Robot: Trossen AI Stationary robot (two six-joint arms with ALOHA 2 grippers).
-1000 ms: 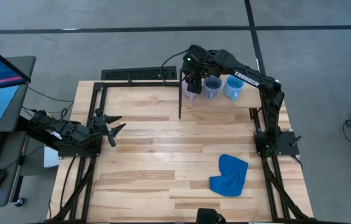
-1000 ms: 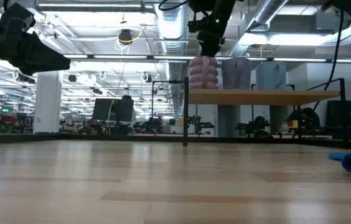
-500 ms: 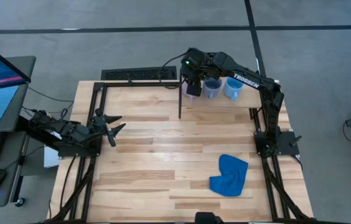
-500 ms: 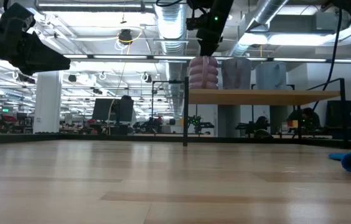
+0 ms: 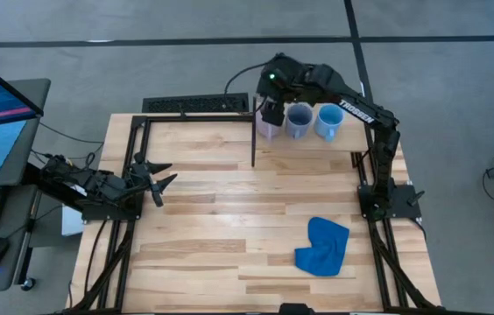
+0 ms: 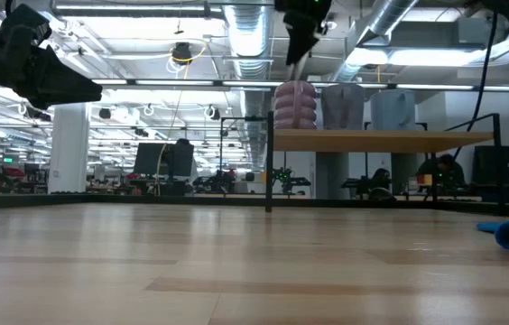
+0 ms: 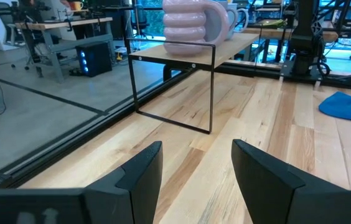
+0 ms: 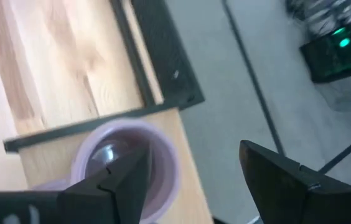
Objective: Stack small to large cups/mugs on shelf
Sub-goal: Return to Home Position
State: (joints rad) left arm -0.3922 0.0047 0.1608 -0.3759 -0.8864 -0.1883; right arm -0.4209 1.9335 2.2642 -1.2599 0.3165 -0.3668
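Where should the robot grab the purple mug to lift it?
Probably by its rim, from straight above. The purple mug stands upright on the shelf with its mouth open upward, so one finger fits inside, one outside. The grey-blue mug crowds its side; the open right gripper hangs overhead.

Right gripper (image 6: 294,52): raised off the top of the lilac mug (image 6: 296,106). A second ago it sat down at the rim; now, in the low view, it hangs well above with open space between fingertips and mug. In the high view, the wrist has drawn back toward the far edge of the table (image 5: 194,227). The mug's mouth is still covered by the gripper there.
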